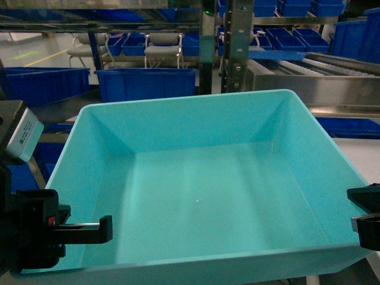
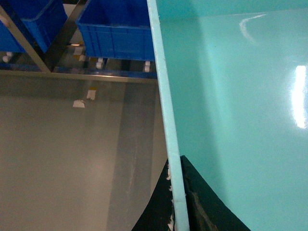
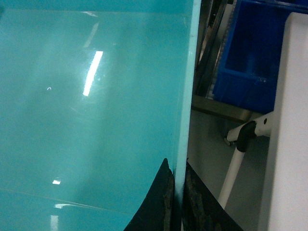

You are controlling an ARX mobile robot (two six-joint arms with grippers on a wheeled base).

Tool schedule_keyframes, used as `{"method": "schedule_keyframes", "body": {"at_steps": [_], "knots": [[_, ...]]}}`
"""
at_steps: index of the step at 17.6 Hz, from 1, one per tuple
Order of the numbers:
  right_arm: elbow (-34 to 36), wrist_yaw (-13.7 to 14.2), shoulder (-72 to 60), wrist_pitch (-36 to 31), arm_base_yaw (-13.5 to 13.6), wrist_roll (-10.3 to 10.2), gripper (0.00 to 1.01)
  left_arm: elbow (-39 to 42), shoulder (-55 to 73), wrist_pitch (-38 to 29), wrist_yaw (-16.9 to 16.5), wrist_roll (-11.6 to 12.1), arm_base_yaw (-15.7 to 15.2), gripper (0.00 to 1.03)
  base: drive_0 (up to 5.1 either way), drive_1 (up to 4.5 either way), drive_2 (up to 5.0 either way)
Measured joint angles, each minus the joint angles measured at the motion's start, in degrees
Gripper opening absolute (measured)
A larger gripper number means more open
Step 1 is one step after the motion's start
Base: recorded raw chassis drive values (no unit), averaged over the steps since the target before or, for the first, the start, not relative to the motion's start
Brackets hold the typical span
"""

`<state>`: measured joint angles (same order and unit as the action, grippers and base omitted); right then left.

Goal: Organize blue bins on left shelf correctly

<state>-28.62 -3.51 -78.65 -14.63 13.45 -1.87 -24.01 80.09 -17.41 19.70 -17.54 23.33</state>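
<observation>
A light turquoise rectangular plastic bin (image 1: 202,196) with smooth tapered walls, a plain rim and a glossy, bare inside fills most of the head view, held level between the two arms in front of the robot. The left hand (image 2: 175,202) pinches the bin's left wall, one black finger (image 2: 156,211) outside and the other inside, with the pale rim running up between them. The right hand (image 3: 177,204) is pressed onto the right wall in the same way, its dark fingers (image 3: 154,202) straddling the rim. In the head view the left arm's black mount (image 1: 35,228) sits at the lower left corner of the bin, and the right arm's black part (image 1: 365,217) at its lower right edge.

Beyond the bin's far rim stands an open rack of shiny steel posts and beams (image 1: 234,47), its tiers carrying darker royal-blue plastic crates (image 1: 145,83). A sloping roller track (image 1: 332,65) shows to the right of the posts. The left wrist view looks down on a grey floor (image 2: 62,163) and more blue crates (image 2: 115,29) on a low tier with small white rollers. The right wrist view shows a white surface (image 3: 288,134) edge and a white tube with a black joint (image 3: 243,144).
</observation>
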Motion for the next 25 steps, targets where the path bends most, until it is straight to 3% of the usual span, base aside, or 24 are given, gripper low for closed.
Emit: {"method": "schedule_keyframes", "body": {"at_steps": [3, 17, 25], "knots": [[0.0, 0.0, 0.0, 0.0, 0.0, 0.0, 0.02, 0.0, 0.0, 0.0, 0.0, 0.0, 0.0, 0.02, -3.6, -0.44, 4.2], [0.0, 0.0, 0.0, -0.1, 0.0, 0.0, 0.02, 0.0, 0.0, 0.0, 0.0, 0.0, 0.0, 0.02, -4.9, 3.41, 1.2], [0.0, 0.0, 0.0, -0.1, 0.0, 0.0, 0.02, 0.0, 0.0, 0.0, 0.2, 0.0, 0.1, 0.02, -3.7, 4.75, -0.6]]}}
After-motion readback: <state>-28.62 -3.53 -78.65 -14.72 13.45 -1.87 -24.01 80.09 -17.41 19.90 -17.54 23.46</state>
